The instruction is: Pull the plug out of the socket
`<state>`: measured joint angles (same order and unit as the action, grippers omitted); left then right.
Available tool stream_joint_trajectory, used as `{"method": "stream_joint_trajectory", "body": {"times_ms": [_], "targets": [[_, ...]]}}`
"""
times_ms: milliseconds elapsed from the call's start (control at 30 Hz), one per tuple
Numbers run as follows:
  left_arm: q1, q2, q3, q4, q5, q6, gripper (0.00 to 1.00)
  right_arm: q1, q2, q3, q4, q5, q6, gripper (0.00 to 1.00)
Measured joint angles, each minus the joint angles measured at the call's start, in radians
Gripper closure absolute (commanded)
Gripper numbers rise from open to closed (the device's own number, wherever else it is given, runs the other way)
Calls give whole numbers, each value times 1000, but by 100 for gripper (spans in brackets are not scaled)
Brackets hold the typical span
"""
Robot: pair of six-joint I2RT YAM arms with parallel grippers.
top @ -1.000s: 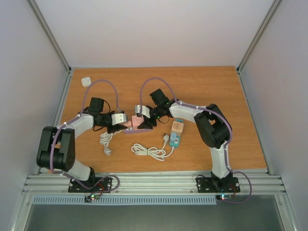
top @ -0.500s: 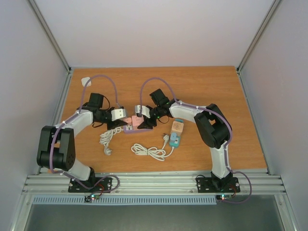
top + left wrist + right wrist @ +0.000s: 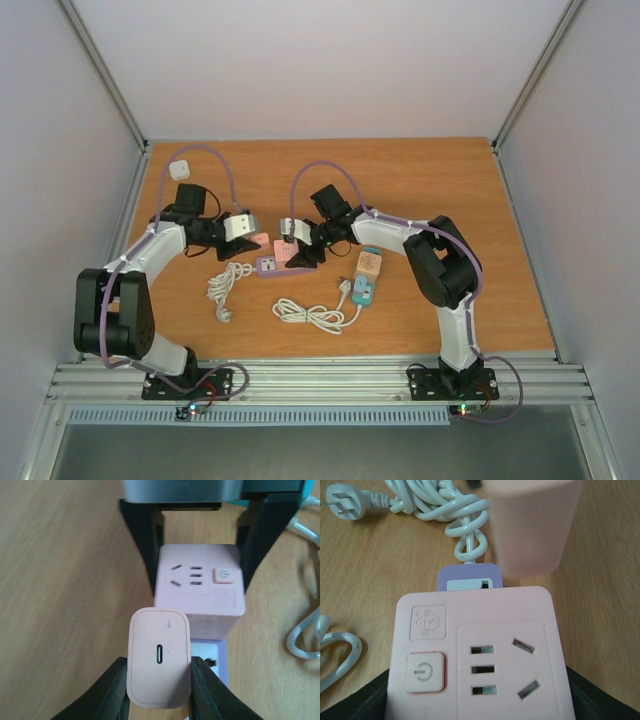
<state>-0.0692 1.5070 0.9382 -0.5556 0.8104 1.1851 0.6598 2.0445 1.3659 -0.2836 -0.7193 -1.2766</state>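
Plug [image 3: 258, 240] pulled up off socket [image 3: 295, 254]; wooden table [image 3: 450, 180], white walls [image 3: 320, 60].

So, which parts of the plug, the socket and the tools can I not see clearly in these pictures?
1. Pins of the pink plug: the left wrist view shows only its port face; the right wrist view has it blurred and cut by the top edge.
2. Fingertips of the right tool: in the right wrist view, mostly covered by the pink socket cube.
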Motion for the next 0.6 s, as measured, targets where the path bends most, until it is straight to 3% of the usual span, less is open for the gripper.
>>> {"method": "stream_joint_trajectory", "body": {"times_ms": [233, 333, 600], "targets": [[105, -17, 40, 7, -4, -48, 90, 4, -2, 7, -13, 12, 34, 20], [144, -17, 42, 16, -22, -67, 90, 6, -2, 7, -31, 12, 55, 4], [171, -12, 42, 109, -185, -150, 90, 9, -29, 18, -50, -3, 102, 2]]}}
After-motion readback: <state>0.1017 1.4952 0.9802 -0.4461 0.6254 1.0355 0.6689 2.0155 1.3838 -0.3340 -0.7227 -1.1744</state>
